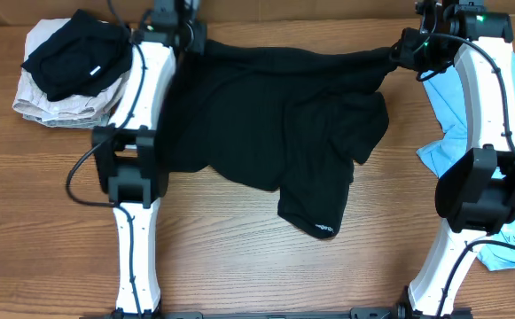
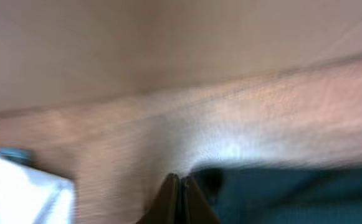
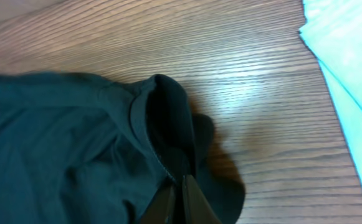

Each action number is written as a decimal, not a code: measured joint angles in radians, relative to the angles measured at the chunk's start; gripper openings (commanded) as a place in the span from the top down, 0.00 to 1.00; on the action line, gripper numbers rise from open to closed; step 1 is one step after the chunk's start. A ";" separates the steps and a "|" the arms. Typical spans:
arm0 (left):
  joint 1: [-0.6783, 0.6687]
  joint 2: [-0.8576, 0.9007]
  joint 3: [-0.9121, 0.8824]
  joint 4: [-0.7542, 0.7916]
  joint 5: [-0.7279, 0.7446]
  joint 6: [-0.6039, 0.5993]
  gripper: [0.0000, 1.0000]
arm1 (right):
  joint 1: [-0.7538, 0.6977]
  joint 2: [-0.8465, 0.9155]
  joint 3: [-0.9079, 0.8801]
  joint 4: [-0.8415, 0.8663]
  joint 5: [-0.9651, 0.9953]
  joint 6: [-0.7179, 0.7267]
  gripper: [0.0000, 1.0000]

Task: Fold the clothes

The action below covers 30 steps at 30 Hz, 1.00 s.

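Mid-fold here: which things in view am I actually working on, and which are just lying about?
In hand: black garment, held by left gripper and right gripper, jaws shut.
Lying about: light-blue tee beside the right arm; folded pile at the far left corner.

The left arm (image 1: 146,97) hides the black garment's (image 1: 266,115) far-left corner; its white logo (image 1: 324,228) is too small to read. The light-blue tee (image 1: 436,158) runs off the right edge, and the left wrist view is blurred.

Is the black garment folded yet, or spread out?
Spread, not folded: the black garment lies rumpled across the table, its far corners pinched by the left gripper and right gripper.
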 measured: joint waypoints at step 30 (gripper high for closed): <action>0.117 -0.192 0.031 -0.600 -0.044 -0.054 0.96 | 0.145 -0.197 -0.316 -0.216 -0.020 0.029 0.96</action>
